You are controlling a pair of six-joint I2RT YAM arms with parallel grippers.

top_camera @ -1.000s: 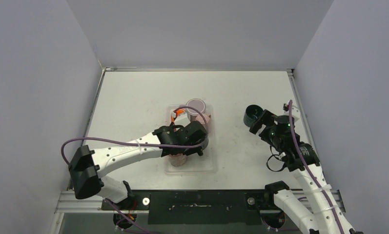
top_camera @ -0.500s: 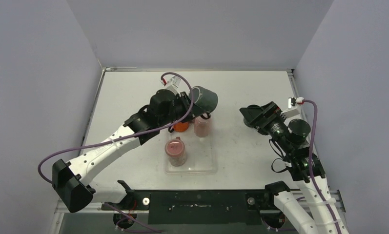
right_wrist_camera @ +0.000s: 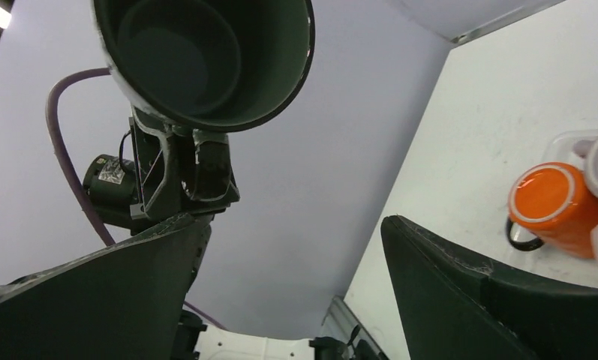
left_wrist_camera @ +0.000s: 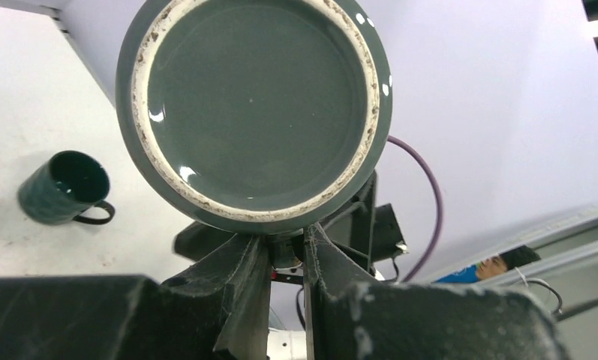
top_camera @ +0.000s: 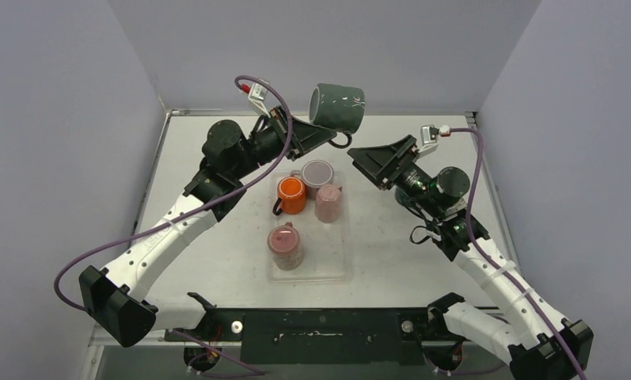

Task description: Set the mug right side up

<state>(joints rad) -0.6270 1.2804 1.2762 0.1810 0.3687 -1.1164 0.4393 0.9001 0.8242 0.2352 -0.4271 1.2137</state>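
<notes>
Grey mug (top_camera: 337, 106), sideways at twelve o'clock, clamped in left gripper (top_camera: 318, 136); right gripper (top_camera: 382, 162) at its five o'clock, fingers apart.

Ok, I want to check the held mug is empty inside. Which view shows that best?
Right wrist: it looks straight into the open mug. Left wrist shows only its base; top external shows its side, tilted in the left gripper.
</notes>
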